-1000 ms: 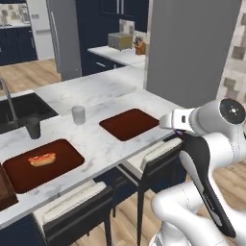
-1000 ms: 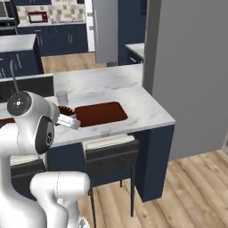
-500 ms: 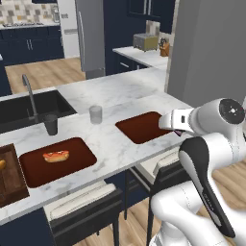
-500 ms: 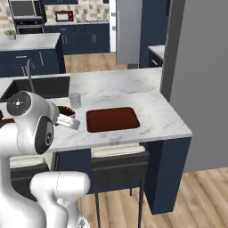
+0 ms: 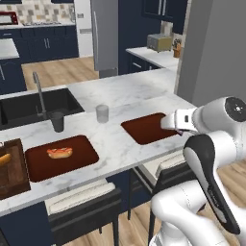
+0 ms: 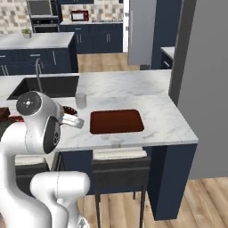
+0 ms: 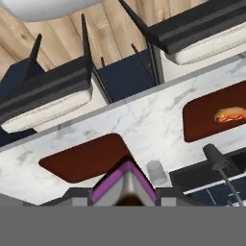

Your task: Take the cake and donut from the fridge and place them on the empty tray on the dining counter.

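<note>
The cake (image 7: 126,180), with purple-magenta icing, sits between my fingertips at the bottom of the hand view; my gripper (image 7: 126,196) is shut on it. The gripper (image 6: 74,119) hangs over the dining counter (image 5: 125,91), just beside the empty dark reddish-brown tray (image 5: 146,127) (image 6: 116,121) (image 7: 84,158). The grey fridge (image 5: 105,36) stands far back across the room. The donut is out of view.
A matching tray (image 5: 60,156) holding a hot dog (image 7: 229,114) lies further left. A glass (image 5: 102,114), a dark cup (image 5: 57,121), a black sink (image 5: 33,105) with a faucet (image 5: 38,91) and a wooden board (image 5: 9,168) share the counter. Stools (image 6: 118,162) stand below its edge.
The whole scene has shifted in both base views, so the base has driven along the counter. The arm's pose and its hold on the cake are unchanged.
</note>
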Controlling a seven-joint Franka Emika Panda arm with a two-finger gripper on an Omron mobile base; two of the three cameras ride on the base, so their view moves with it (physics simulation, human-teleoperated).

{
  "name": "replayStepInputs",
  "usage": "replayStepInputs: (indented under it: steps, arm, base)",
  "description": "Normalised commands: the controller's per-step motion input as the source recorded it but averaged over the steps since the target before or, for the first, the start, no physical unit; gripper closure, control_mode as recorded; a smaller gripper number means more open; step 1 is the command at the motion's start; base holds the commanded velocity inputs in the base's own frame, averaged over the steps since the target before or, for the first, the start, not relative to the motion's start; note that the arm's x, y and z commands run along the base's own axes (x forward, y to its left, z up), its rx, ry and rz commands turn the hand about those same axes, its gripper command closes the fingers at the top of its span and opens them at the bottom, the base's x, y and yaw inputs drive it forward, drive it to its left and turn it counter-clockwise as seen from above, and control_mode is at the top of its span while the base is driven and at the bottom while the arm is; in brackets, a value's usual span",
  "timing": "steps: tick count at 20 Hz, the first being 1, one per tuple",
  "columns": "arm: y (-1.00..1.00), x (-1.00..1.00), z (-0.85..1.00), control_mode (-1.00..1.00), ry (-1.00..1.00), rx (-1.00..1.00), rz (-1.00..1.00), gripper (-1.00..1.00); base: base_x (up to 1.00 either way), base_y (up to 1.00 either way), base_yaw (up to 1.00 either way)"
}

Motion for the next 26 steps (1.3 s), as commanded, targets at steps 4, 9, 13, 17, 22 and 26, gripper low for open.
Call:
replayStepInputs:
  steps: [4,9,13,17,22,26]
  arm:
    - [-0.20,0.49,-0.15,-1.00,0.07,0.00,0.21,1.00]
    - [0.00,0.73,-0.18,-1.00,0.21,-0.01,0.12,1.00]
    - [-0.34,0.71,-0.50,-1.00,0.17,0.00,0.11,1.00]
    - [-0.29,0.78,-0.71,-1.00,0.10,0.00,0.13,1.00]
    - [0.07,0.99,-0.64,-1.00,0.20,-0.05,0.08,1.00]
    - [0.01,0.98,-0.48,-1.00,0.14,-0.02,0.06,1.00]
  base:
    - [0.00,0.00,0.00]
    - [0.00,0.00,0.00]
    - [0.00,0.00,0.00]
    - [0.00,0.00,0.00]
    - [0.00,0.00,0.00]
    - [0.00,0.00,0.00]
